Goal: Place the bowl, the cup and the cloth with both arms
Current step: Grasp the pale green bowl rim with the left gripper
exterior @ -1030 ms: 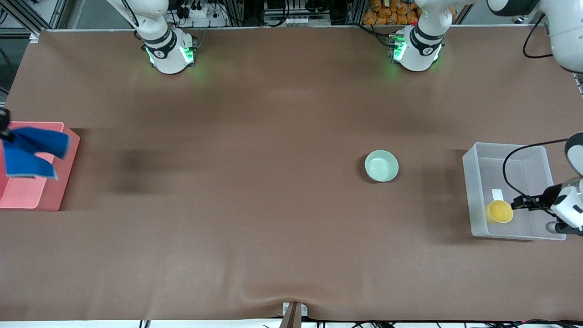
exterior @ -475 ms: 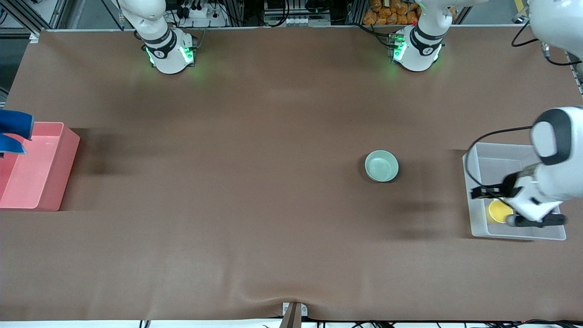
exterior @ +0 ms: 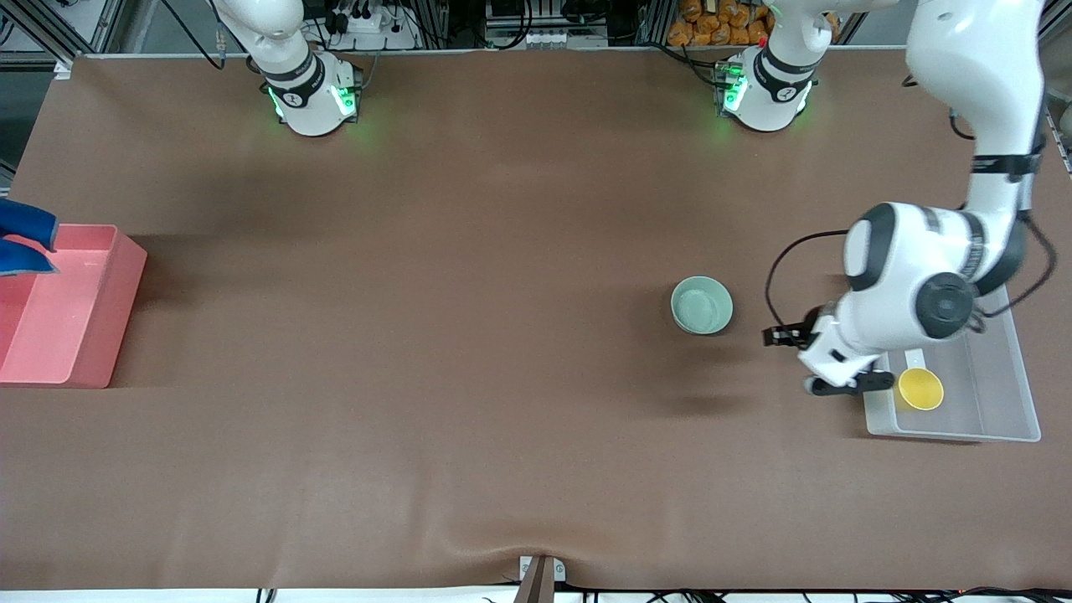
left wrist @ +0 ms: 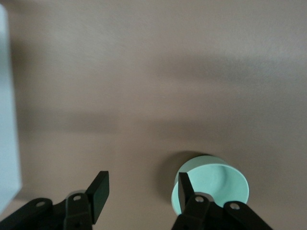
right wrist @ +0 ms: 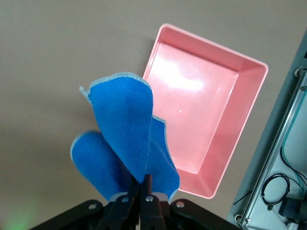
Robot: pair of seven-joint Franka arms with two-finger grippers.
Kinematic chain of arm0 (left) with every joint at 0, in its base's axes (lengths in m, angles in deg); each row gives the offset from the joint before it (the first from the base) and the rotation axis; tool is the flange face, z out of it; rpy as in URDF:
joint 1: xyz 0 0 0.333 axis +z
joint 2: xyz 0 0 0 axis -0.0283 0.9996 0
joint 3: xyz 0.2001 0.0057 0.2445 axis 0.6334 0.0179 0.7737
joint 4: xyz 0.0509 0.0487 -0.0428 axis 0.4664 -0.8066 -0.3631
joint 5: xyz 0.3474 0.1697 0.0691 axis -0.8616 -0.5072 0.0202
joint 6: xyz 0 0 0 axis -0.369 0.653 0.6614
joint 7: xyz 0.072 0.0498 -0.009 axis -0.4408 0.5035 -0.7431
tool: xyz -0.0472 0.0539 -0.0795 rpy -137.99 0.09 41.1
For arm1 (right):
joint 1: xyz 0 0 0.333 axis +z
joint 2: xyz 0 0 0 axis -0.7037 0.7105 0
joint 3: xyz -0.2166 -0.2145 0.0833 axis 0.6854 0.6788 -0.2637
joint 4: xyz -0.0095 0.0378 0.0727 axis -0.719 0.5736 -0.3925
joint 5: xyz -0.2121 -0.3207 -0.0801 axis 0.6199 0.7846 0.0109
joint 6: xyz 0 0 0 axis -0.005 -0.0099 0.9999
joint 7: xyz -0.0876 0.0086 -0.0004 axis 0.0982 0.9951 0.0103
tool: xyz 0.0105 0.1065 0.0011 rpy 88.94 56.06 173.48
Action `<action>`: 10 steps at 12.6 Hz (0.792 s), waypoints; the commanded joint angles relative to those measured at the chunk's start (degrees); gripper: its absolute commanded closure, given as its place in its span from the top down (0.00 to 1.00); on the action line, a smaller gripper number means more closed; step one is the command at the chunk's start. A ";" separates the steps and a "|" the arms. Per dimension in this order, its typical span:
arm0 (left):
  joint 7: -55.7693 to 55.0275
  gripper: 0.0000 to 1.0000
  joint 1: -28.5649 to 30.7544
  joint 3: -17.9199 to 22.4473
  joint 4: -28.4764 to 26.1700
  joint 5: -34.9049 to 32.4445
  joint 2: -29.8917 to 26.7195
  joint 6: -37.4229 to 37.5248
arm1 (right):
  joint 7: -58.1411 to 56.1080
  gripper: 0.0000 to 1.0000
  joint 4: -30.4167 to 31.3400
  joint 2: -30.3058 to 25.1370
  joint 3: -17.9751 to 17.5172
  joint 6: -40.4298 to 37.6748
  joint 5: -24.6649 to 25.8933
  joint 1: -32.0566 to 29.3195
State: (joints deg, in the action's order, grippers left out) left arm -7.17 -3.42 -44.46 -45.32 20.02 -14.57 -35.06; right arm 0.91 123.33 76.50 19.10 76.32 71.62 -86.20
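Note:
The mint-green bowl (exterior: 702,306) stands upright on the table toward the left arm's end; it also shows in the left wrist view (left wrist: 218,184). My left gripper (exterior: 783,337) is open and empty, well above the table between the bowl and the clear bin; in its wrist view (left wrist: 142,184) one finger overlaps the bowl's rim. The yellow cup (exterior: 920,389) stands in the clear bin (exterior: 1005,352). My right gripper (right wrist: 144,184) is shut on the blue cloth (right wrist: 127,129), which hangs beside the pink bin (right wrist: 240,76). In the front view only the cloth's edge (exterior: 21,239) shows.
The pink bin (exterior: 92,335) sits at the right arm's end of the table with nothing in it. The clear bin's edge shows in the left wrist view (left wrist: 7,120). The brown mat has a raised wrinkle (exterior: 536,548) at the edge nearest the front camera.
My left arm has swung from over the clear bin toward the bowl, leaving the cup in the bin. The cloth has moved from over the pink bin toward the table's end.

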 commanded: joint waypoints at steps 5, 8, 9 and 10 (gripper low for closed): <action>-7.13 0.67 0.30 -4.65 -16.02 -3.06 -5.15 -9.78 | -13.89 0.00 -6.49 11.20 -1.07 0.33 7.51 -5.02; -7.91 0.65 0.30 -4.83 -24.64 -3.86 -6.38 -19.89 | -20.55 0.00 -11.84 18.66 -1.07 4.72 8.24 -7.20; -8.79 0.62 0.30 -4.91 -25.36 -3.95 -6.29 -20.53 | -21.79 0.00 -12.82 21.04 -1.15 7.08 7.98 -8.35; -10.11 0.54 0.04 -4.91 -25.45 -3.95 -5.94 -20.79 | -22.41 0.00 -13.09 22.71 -1.24 9.19 7.37 -9.49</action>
State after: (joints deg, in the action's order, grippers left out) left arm -14.11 -3.35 -49.00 -67.78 17.74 -17.81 -54.23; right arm -18.57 114.51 94.06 19.24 83.76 78.78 -92.40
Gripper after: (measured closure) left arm 0.361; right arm 0.982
